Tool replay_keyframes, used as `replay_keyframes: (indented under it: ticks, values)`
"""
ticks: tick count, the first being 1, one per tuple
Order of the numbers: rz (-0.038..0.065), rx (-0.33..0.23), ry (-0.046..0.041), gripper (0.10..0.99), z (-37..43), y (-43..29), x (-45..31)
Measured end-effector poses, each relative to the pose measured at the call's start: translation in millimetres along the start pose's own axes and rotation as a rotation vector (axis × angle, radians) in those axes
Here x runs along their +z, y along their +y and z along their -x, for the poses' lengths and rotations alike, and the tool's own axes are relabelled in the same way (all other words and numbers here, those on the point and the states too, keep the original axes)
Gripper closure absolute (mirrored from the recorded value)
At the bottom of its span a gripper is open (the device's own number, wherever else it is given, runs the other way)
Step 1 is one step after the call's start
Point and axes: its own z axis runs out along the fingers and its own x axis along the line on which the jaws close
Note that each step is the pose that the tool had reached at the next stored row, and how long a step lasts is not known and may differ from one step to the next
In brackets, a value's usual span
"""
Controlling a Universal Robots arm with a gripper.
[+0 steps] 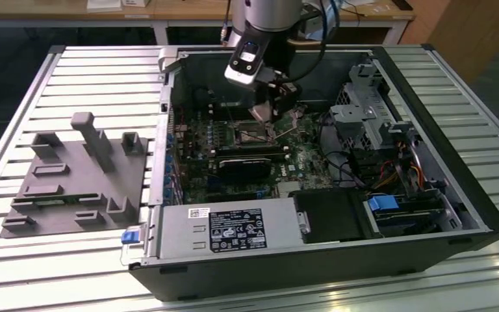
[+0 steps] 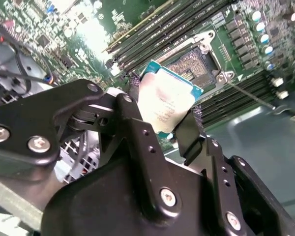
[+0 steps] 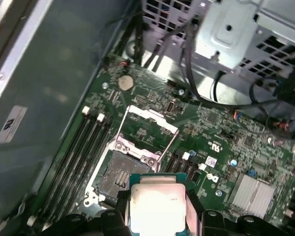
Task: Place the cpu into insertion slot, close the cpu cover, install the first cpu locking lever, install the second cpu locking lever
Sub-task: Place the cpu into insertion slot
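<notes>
The gripper [image 2: 163, 109] is clamping the cpu [image 2: 168, 96] by two opposite edges, holding it over the bare slot [image 3: 117, 176], beside which the cover [image 3: 148, 120] is standing open.

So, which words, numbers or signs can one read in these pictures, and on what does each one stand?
No text here can be quoted with confidence.
White label on the power supply: print too small to read.
Top of the cpu, held in the gripper: faint marks, unreadable.
Grey sticker on the case wall: characters unclear.
Circuit board: white markings, too small.
</notes>
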Motion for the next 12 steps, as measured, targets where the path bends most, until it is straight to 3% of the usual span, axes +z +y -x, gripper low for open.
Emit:
replay_keyframes:
  ticks: [12]
  values:
    - [-0.003, 0.207, -0.0155, 0.549, -0.8, -1.1, 8.0]
